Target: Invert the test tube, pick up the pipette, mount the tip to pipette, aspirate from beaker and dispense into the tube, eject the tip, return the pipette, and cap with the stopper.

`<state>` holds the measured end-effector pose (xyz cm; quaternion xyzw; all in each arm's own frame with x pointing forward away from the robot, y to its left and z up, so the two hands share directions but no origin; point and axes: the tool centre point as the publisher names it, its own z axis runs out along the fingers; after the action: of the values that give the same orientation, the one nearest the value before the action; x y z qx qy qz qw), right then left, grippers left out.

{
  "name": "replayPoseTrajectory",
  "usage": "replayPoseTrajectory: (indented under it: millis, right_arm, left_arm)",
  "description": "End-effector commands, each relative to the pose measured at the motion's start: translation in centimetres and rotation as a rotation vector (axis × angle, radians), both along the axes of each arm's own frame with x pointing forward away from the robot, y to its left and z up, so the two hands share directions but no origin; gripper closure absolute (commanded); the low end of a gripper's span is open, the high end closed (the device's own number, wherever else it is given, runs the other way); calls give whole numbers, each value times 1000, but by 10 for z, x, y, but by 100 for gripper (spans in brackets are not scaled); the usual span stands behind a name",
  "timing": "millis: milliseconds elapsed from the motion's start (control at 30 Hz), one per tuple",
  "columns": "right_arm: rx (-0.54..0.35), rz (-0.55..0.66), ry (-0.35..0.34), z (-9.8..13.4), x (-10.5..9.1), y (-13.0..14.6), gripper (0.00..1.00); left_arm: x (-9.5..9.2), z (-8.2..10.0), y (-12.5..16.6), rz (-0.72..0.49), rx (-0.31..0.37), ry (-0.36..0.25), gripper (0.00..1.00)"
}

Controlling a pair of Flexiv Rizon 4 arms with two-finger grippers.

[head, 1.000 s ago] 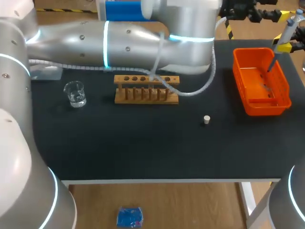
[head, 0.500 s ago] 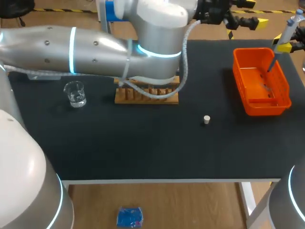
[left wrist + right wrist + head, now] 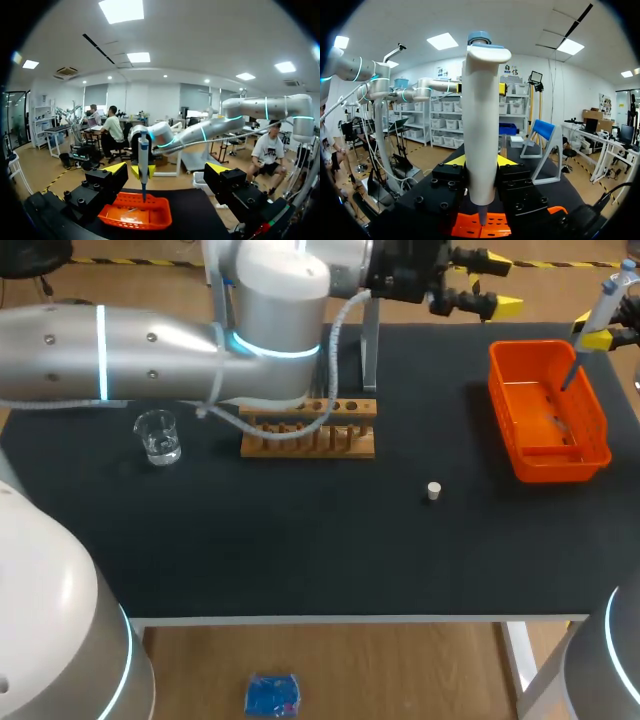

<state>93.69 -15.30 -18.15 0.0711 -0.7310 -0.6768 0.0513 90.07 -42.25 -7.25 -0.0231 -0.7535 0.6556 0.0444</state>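
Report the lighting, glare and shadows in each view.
Head view: even light, soft sheen on the left arm, glints on the beaker, shadows hardly show on the black table. Left wrist view: ceiling lamps burn white, yet the pipette and orange basket are well lit. Right wrist view: lamps glare likewise; the pipette looks pale, evenly lit.

The surface is viewed from above and behind by the head camera. The left wrist view is aimed level across it, from afar, at the orange basket and pipette, which are also seen close up in the right wrist view.
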Motion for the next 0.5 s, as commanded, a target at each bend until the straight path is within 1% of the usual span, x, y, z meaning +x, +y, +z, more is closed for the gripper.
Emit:
replayPoseTrajectory:
  millis: [33,167,233,500]
  right_arm:
    - [-3,4,0,1,1,-1,100]
    - [-3,4,0,1,1,-1,100]
    - [-3,4,0,1,1,-1,100]
    - [-3,4,0,1,1,-1,100]
  left_arm:
    - [-11,1,18,33,2,-6,0]
    - [-25,-3,30,88,4,-6,0]
    - [-32,-7,36,103,-6,-8,0]
    - [-55,-23,53,165,-13,16,0]
